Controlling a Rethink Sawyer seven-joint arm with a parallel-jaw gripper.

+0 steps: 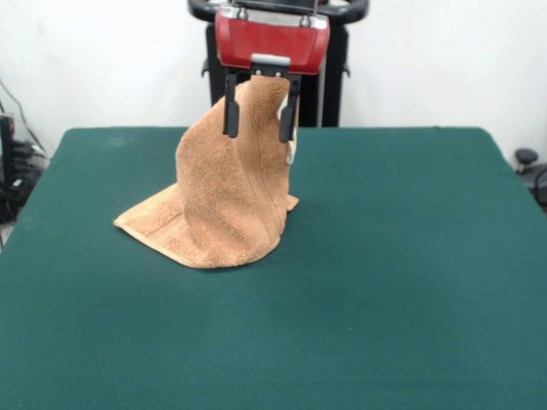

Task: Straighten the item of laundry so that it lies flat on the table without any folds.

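I see one towel (224,201), orange-tan terry, hanging in a tall peak just left of the frame's centre. Its top is behind the two black fingers (231,115) of my gripper (260,124), which is wide open at the upper middle of the frame. Its lower part spreads in creased folds on the green table (410,273), one corner pointing left. A bit of white shows at the towel's right edge.
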